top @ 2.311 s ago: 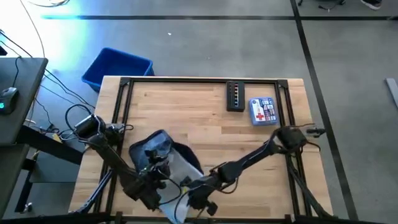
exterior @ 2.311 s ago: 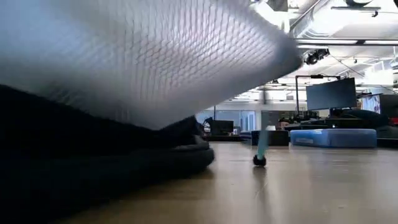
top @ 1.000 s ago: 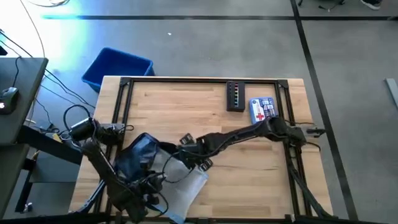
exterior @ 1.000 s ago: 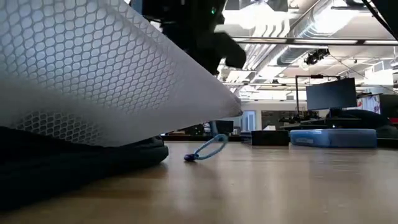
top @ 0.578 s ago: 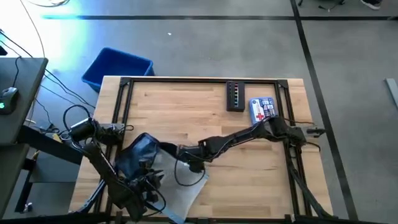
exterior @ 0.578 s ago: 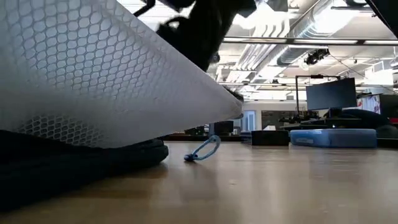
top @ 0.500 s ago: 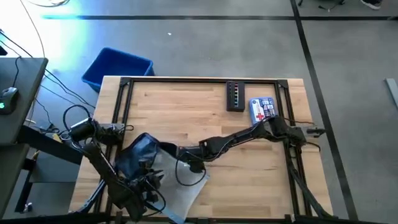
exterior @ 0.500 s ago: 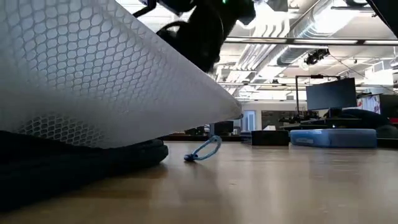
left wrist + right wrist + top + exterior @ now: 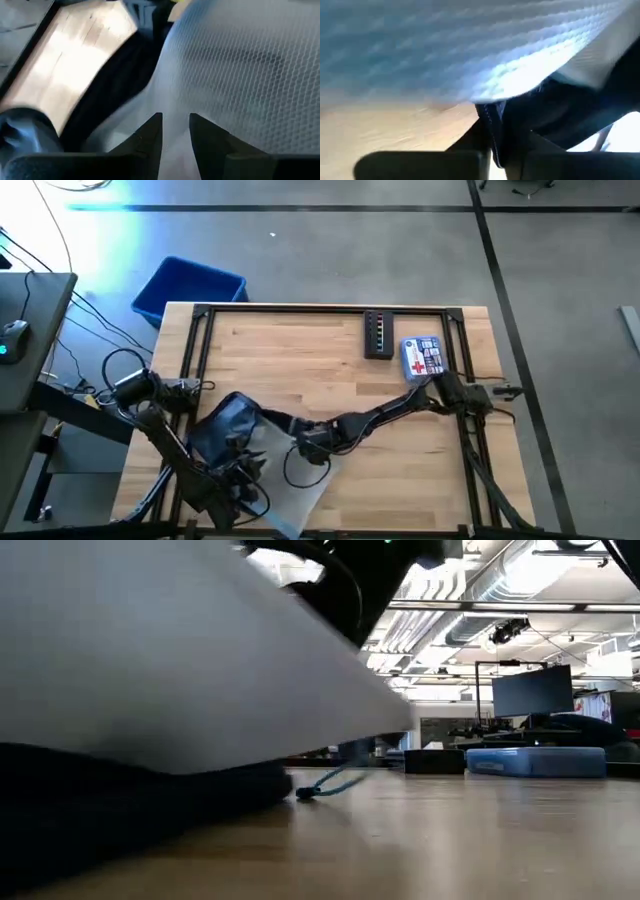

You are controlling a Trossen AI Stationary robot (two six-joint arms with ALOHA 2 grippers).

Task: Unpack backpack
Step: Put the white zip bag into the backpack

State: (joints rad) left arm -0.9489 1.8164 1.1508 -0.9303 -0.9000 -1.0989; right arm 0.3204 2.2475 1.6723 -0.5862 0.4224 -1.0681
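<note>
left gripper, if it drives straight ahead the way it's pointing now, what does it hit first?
Most likely the white mesh pouch: in the left wrist view it fills the space just ahead of the left gripper, whose fingers stand slightly apart. The backpack lies off to one side. Depth is unclear.

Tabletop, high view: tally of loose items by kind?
Backpack: 1
White mesh pouch: 1
Black box with a row of lights: 1
First aid kit: 1
Total: 4
</note>
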